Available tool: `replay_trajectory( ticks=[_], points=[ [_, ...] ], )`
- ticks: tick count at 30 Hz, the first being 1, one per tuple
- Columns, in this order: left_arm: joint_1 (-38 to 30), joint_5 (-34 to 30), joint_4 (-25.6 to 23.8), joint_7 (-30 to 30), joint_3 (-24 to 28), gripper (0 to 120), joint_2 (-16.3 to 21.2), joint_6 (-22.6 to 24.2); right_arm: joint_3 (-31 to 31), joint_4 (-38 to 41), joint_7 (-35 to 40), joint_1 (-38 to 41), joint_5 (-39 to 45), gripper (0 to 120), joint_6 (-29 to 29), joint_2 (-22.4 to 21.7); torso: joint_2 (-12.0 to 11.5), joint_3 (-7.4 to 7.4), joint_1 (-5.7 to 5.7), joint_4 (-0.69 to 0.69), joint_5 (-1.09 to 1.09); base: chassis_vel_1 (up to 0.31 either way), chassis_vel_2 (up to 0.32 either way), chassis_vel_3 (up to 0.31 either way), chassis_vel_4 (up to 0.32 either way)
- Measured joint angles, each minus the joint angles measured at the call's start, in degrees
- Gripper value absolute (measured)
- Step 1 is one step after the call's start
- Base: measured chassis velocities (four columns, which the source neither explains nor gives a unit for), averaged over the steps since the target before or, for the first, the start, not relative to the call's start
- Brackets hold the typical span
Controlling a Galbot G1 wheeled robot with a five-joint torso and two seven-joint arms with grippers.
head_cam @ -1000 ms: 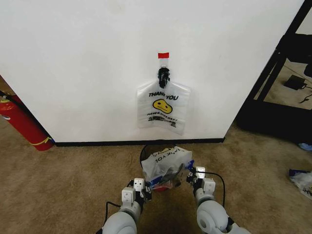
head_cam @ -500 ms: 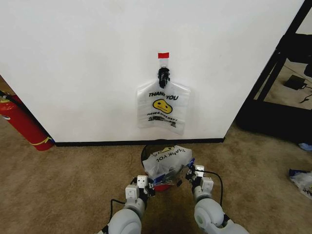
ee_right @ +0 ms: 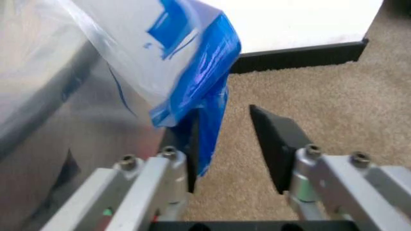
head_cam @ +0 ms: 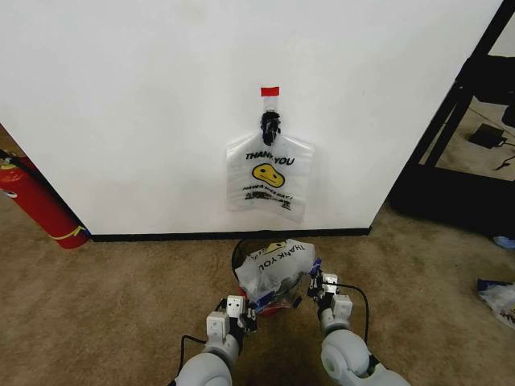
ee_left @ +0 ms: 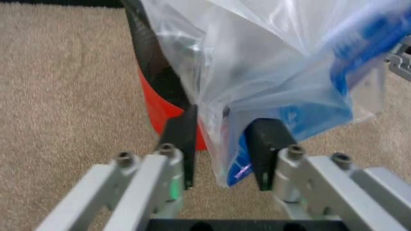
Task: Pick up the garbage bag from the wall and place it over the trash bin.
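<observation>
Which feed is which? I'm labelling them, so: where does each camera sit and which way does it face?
Head view: on the robot's head, facing forward and down at the wall and the garbage bag draped on the trash bin; left gripper and right gripper flank the bag.
Left wrist view: on the left wrist, looking past its open fingers at the bag and the bin's red base.
Right wrist view: on the right wrist, looking past its open fingers at the bag's blue rim and the carpet.
Shared: all show the bag.
</observation>
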Motion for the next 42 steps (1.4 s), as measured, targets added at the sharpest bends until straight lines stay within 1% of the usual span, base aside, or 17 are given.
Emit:
replay_trajectory(
  ticks=[4, 5, 6, 13, 14, 15, 17, 19, 26, 27, 31, 35, 36, 38, 40, 41, 42],
  points=[
    [2.1, 2.6, -2.8, 0.8, 0.0, 50, 1.1, 0.2, 0.6, 3.6, 0.2, -2.7, -0.8, 50, 0.4, -2.0, 0.0, 0.00, 0.00, 0.00, 0.00, 0.000, 0.000, 0.000, 0.000],
    [2.5, 3.0, -3.5, 0.9, 0.0, 53, 1.3, 0.3, 0.8, 4.5, 0.2, -3.3, -0.9, 54, 0.5, -2.4, 0.0, 0.00, 0.00, 0.00, 0.00, 0.000, 0.000, 0.000, 0.000],
    [2.5, 3.0, -3.5, 0.9, 0.0, 53, 1.3, 0.3, 0.8, 4.5, 0.2, -3.3, -0.9, 54, 0.5, -2.4, 0.0, 0.00, 0.00, 0.00, 0.00, 0.000, 0.000, 0.000, 0.000],
    [5.6, 5.8, -7.2, 1.4, -0.5, 78, 3.0, 0.7, 2.4, 9.2, -0.5, -7.6, -3.5, 79, 1.5, -4.6, 0.0, 0.00, 0.00, 0.00, 0.00, 0.000, 0.000, 0.000, 0.000],
    [6.0, 6.1, -7.5, 1.5, -0.7, 84, 3.2, 0.8, 2.8, 9.7, -1.0, -8.5, -4.6, 88, 2.2, -4.9, 0.0, 0.00, 0.00, 0.00, 0.00, 0.000, 0.000, 0.000, 0.000],
    [6.0, 6.1, -7.5, 1.5, -0.7, 84, 3.2, 0.8, 2.8, 9.7, -1.0, -8.5, -4.6, 88, 2.2, -4.9, 0.0, 0.00, 0.00, 0.00, 0.00, 0.000, 0.000, 0.000, 0.000],
    [7.0, 6.6, -8.7, 1.5, -1.2, 93, 3.8, 0.9, 3.6, 10.8, -1.9, -10.4, -6.7, 95, 3.5, -5.5, 0.0, 0.00, 0.00, -0.01, 0.00, 0.000, 0.000, 0.000, 0.000],
    [8.0, 6.9, -10.1, 1.5, -2.0, 99, 4.3, 1.0, 4.7, 12.0, -2.5, -12.4, -8.5, 99, 5.2, -5.9, 0.0, 0.00, 0.00, 0.01, 0.00, 0.000, 0.000, 0.000, 0.000],
    [11.6, 6.4, -16.9, 0.9, -6.7, 100, 7.0, 1.6, 12.3, 14.6, -6.9, -21.3, -17.5, 100, 14.0, -6.2, 0.0, 0.00, -0.01, 0.01, 0.00, 0.000, 0.000, 0.000, 0.000],
    [11.6, 6.4, -16.9, 0.9, -6.7, 100, 7.0, 1.6, 12.3, 14.6, -6.9, -21.3, -17.5, 100, 14.0, -6.2, 0.0, 0.00, -0.01, 0.01, 0.00, 0.000, 0.000, 0.000, 0.000],
    [5.5, 1.0, -17.7, 1.0, -9.0, 100, 8.5, 3.7, 18.4, 14.7, -15.0, -25.4, -18.9, 100, 22.2, -4.3, 0.0, 0.01, 0.00, -0.01, 0.00, 0.000, 0.000, 0.000, 0.000],
    [-5.5, -7.2, -14.3, 2.4, -9.7, 100, 9.9, 5.7, 25.6, 12.6, -27.5, -27.4, -16.8, 100, 36.4, -0.6, 0.0, 0.01, 0.00, 0.00, 0.00, 0.000, 0.000, 0.000, 0.000],
    [-5.5, -7.2, -14.3, 2.4, -9.7, 100, 9.9, 5.7, 25.6, 12.6, -27.5, -27.4, -16.8, 100, 36.4, -0.6, 0.0, 0.01, 0.00, 0.00, 0.00, 0.000, 0.000, 0.000, 0.000],
    [-10.7, -10.0, -10.9, 4.7, -9.8, 100, 10.2, 7.4, 27.7, 12.5, -29.8, -27.6, -15.9, 100, 39.0, 1.6, 0.0, 0.01, 0.01, -0.05, -0.01, 0.000, 0.000, 0.000, 0.000],
    [-13.0, -12.1, -7.9, 6.4, -11.6, 100, 10.4, 9.8, 27.7, 12.9, -30.3, -26.2, -14.6, 100, 39.3, 3.0, 0.0, 0.01, 0.01, -0.06, -0.01, 0.000, 0.000, 0.000, 0.000],
    [-13.5, -12.8, -6.8, 6.6, -12.3, 100, 10.6, 10.9, 27.1, 13.0, -30.3, -25.1, -14.2, 100, 39.3, 3.1, 0.0, 0.01, 0.01, 0.01, 0.00, 0.000, 0.000, 0.000, 0.000],
    [-14.8, -13.6, -5.2, 6.8, -12.6, 100, 11.0, 12.5, 26.8, 13.3, -30.4, -24.5, -14.1, 100, 39.2, 3.4, 0.0, 0.01, 0.00, 0.14, 0.01, 0.000, 0.000, 0.000, 0.000]
  ],
)
